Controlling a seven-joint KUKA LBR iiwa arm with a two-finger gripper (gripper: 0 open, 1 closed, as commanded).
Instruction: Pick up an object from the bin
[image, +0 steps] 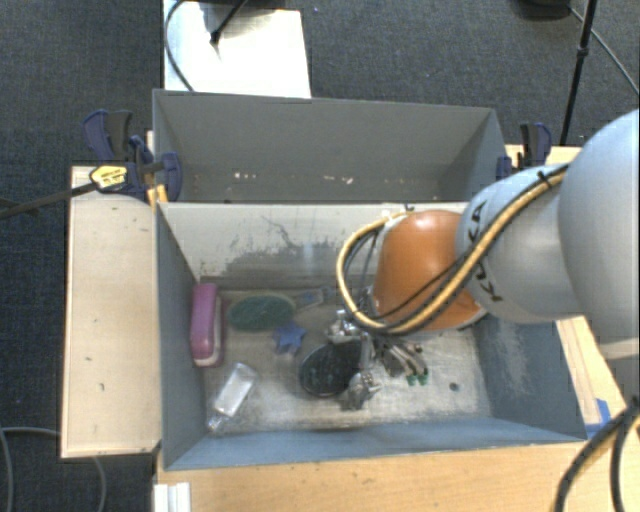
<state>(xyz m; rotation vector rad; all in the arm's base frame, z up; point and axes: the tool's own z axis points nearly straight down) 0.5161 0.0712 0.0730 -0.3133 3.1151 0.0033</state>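
Bin, mid-pick: my arm reaches in from the view's right, my claw low over the centre floor. 1 black disc lies just beside it, toward the view's left; round, no long axis. Claw spread or pressed together: I cannot tell.

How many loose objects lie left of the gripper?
5: pink block left, green oval beside it, blue piece centre, black disc at gripper, clear bottle front; arm may hide more.

Scuffed, matt metal bin holds a clear plastic container.
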